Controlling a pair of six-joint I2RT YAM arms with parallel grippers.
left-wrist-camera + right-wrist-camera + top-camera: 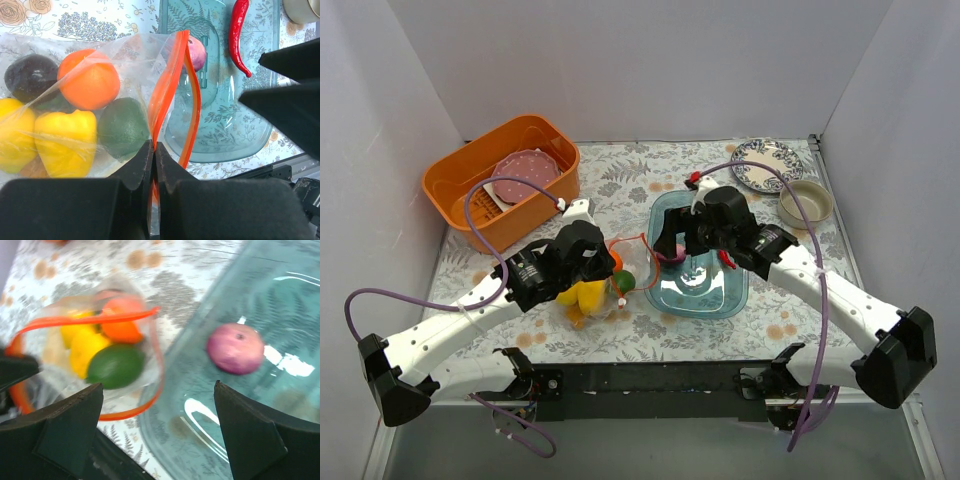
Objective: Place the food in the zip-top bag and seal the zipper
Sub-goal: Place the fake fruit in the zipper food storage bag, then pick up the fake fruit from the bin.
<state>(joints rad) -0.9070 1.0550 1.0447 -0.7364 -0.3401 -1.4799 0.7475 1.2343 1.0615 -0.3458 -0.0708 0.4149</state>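
My left gripper [155,146] is shut on the orange-red zipper [170,75] at the mouth of the clear zip-top bag [75,50] and holds the mouth open toward the tray. Inside the bag lie an orange [90,85], a dark round fruit [30,77], a yellow pepper [65,142], a lemon [12,135] and a green fruit [122,127]. The purple onion [236,348] and the red chili [239,35] lie in the clear blue tray [720,295]. My right gripper [157,435] is open and empty over the tray's left part, with the onion just ahead of it.
An orange basket [450,190] holding a pink dotted plate stands at the back left. A patterned plate [765,165] and a beige bowl [806,203] stand at the back right. The tray is clear of the bag's mouth. White walls close in the table.
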